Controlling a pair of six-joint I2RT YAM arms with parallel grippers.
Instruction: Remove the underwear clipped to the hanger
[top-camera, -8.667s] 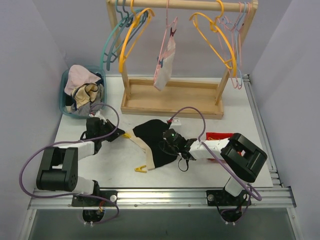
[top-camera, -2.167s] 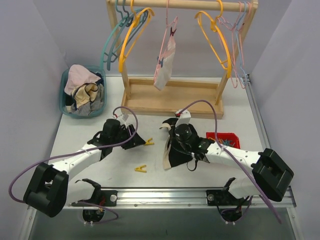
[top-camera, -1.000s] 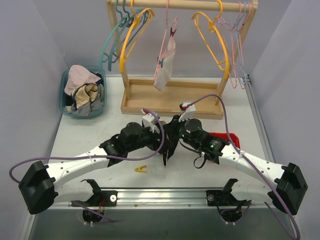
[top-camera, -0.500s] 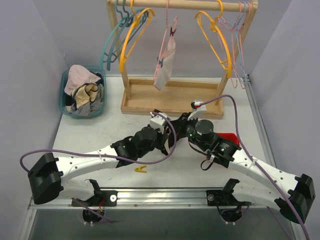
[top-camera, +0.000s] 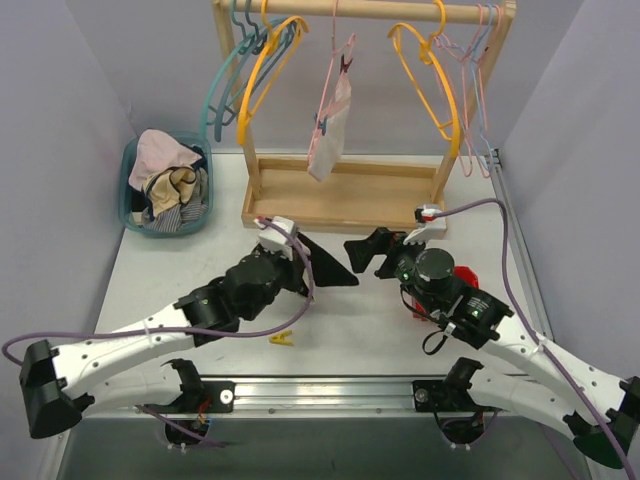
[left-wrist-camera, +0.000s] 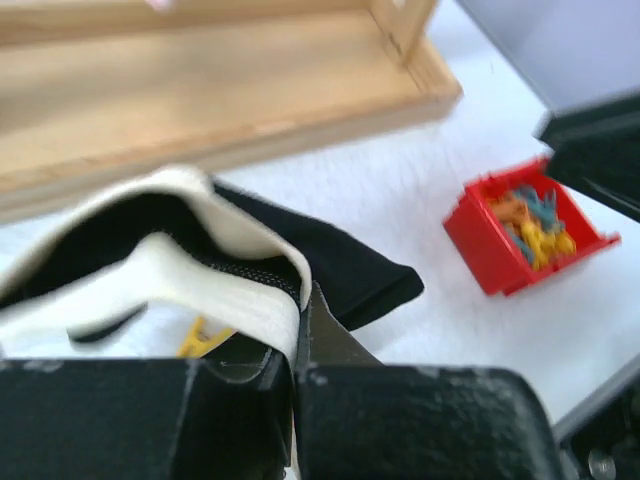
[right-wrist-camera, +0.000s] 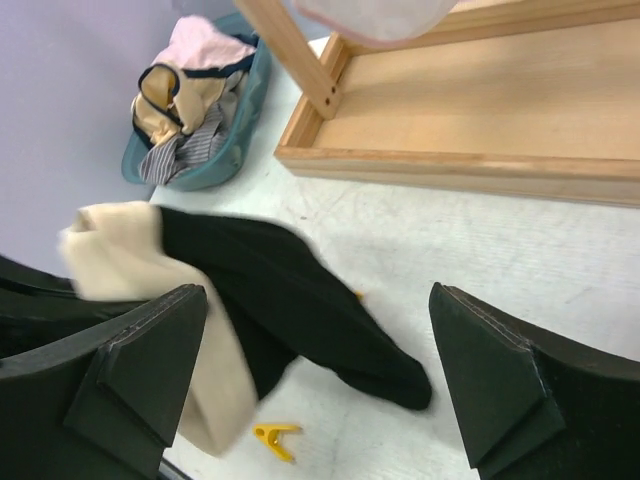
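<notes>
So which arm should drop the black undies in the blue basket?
Probably the left: the left fingers pinch the black underwear, and the basket sits on that side. The right fingers stand open and empty.

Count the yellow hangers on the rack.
2: the left hanger hangs left of the pink underwear, the right hanger right of it. None seems hidden.
</notes>
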